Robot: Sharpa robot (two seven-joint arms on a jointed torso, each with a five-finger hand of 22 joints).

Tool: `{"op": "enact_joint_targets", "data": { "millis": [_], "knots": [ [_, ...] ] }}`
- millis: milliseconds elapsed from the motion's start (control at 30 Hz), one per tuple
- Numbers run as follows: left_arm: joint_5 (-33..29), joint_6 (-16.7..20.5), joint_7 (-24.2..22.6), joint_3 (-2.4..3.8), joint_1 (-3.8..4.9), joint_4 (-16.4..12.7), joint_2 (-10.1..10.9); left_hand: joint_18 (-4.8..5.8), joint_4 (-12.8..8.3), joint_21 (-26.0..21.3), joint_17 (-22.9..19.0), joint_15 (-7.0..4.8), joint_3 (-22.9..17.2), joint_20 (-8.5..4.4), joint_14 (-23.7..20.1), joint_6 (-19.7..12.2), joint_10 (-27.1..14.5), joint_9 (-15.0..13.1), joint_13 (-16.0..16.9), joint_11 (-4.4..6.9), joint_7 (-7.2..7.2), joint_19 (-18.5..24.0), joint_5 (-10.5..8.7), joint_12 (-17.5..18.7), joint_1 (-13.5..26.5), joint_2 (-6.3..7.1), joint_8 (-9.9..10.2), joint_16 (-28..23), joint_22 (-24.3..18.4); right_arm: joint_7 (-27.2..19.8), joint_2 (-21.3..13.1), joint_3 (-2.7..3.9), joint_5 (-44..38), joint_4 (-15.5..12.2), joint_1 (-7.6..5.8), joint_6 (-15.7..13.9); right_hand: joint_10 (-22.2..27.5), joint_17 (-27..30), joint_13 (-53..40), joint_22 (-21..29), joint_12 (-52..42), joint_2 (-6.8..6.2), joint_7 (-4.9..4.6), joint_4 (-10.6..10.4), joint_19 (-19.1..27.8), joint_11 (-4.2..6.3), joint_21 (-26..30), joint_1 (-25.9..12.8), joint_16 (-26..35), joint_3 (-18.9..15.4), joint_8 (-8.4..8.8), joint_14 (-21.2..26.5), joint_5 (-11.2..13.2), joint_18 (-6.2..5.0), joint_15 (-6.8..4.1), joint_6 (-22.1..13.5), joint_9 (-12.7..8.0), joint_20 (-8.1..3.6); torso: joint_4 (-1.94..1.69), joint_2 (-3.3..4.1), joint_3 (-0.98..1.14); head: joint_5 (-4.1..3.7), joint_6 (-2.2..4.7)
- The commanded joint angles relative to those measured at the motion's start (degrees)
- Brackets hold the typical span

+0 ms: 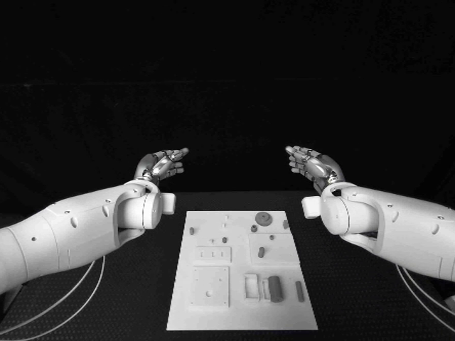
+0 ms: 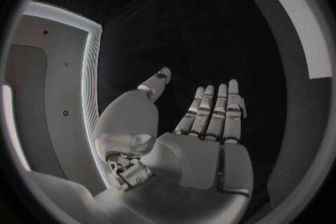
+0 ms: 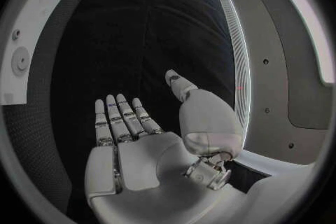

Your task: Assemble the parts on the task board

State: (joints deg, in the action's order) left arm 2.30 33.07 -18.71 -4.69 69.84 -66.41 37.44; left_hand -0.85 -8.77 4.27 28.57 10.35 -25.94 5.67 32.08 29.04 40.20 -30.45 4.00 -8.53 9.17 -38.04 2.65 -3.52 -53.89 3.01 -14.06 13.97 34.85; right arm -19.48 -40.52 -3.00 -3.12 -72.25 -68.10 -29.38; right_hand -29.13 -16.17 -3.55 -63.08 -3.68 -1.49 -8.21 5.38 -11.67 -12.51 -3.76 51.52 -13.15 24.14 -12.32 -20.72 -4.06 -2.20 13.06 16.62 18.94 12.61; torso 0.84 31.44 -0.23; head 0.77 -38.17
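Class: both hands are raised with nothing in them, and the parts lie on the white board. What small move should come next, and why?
Probably lower the right hand toward the task board. Both it and the left hand hover open beyond the board's far edge, holding nothing, while the parts lie untouched on it.

Both arms raised, reaching forward, well apart. Left hand (image 1: 161, 165) empty, palm inward, fingers (image 2: 210, 109) straight and together, thumb apart. Right hand (image 1: 313, 165) mirrored, empty, fingers (image 3: 120, 117) extended, thumb apart.
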Motion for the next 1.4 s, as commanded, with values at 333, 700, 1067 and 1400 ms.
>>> {"op": "enact_joint_targets", "data": {
  "millis": [333, 700, 1067, 1400],
  "knots": [
    [4.31, -12.93, 10.32, -1.45, 3.48, 8.55, -2.74, -0.91, -0.57, 3.11, 2.44, -0.41, -0.94, -1.61, 9.83, 4.83, 7.32, -0.91, 1.37, -1.55, 2.52, -6.89, 0.28, -3.38, -1.77, -0.31, -2.52, 5.37, 1.48, 12.2, 2.21, -1.35, -6.97, 9.3, -4.03, 21.8, -13.39, -4.94, -1.41, -12.37, -4.31, -0.02, -5.58, 7.12, -16.2, -0.79, -4.25, 7.73, -8.29, 3.71, -7.95, -14.72, -0.52, -6.08, 1.39, 12.11, 5.53, -0.47, 0.03, 0.0, -0.01, 0.0, -0.03],
    [5.69, -14.18, 8.83, -1.99, 3.43, 4.14, 0.32, -2.86, -5.89, 8.25, 7.28, -4.75, -4.12, -4.97, 22.84, 15.79, 20.5, -0.71, 4.26, 0.97, 0.56, -17.15, 2.1, -7.66, -6.43, -2.8, -6.12, 11.33, 4.32, 11.84, 4.18, -1.4, -51.52, 15.16, -4.33, 15.36, -27.74, -12.39, -3.11, -13.15, -7.61, -0.1, -4.14, 11.26, -35.84, 2.23, -10.56, 13.43, -16.45, 10.31, -11.1, -34.57, -0.53, -12.55, -6.94, 24.5, 7.15, -1.47, -0.3, 0.9, 0.2, 0.12, -0.74],
    [6.75, -14.8, 7.24, -2.01, 3.38, -3.21, 3.8, -2.17, -7.51, 9.72, 11.63, -5.81, -4.83, -6.74, 25.27, 19.4, 25.0, -0.51, 6.86, 1.77, 0.68, -19.35, 1.29, -7.96, -7.42, -3.5, -6.1, 12.25, 6.15, 12.88, 4.51, -1.38, -72.33, 14.81, -4.33, 17.86, -36.24, -17.89, -4.48, -13.27, -7.48, -1.2, -2.05, 11.18, -45.32, 5.33, -16.32, 13.81, -20.99, 9.83, -10.66, -43.17, -0.54, -12.8, -11.46, 30.44, 8.1, -4.96, -1.8, 3.08, 0.93, -1.05, -0.42],
    [7.35, -14.73, 7.5, -2.02, 3.39, -11.14, 7.93, -2.02, -7.59, 9.78, 12.94, -5.89, -4.53, -6.89, 25.37, 19.89, 25.89, -0.46, 7.97, 2.16, 0.58, -19.31, 0.89, -7.96, -7.5, -2.91, -5.84, 11.99, 6.63, 14.22, 4.82, -1.38, -83.13, 12.01, -4.28, 17.69, -40.03, -21.3, -5.1, -13.29, -6.37, -3.17, -1.44, 11.06, -50.36, 6.89, -20.72, 13.2, -23.96, 10.07, -9.54, -48.03, -0.54, -12.8, -13.51, 32.46, 8.6, -7.45, -3.72, 5.66, 1.62, -2.43, 0.0]
  ]
}}
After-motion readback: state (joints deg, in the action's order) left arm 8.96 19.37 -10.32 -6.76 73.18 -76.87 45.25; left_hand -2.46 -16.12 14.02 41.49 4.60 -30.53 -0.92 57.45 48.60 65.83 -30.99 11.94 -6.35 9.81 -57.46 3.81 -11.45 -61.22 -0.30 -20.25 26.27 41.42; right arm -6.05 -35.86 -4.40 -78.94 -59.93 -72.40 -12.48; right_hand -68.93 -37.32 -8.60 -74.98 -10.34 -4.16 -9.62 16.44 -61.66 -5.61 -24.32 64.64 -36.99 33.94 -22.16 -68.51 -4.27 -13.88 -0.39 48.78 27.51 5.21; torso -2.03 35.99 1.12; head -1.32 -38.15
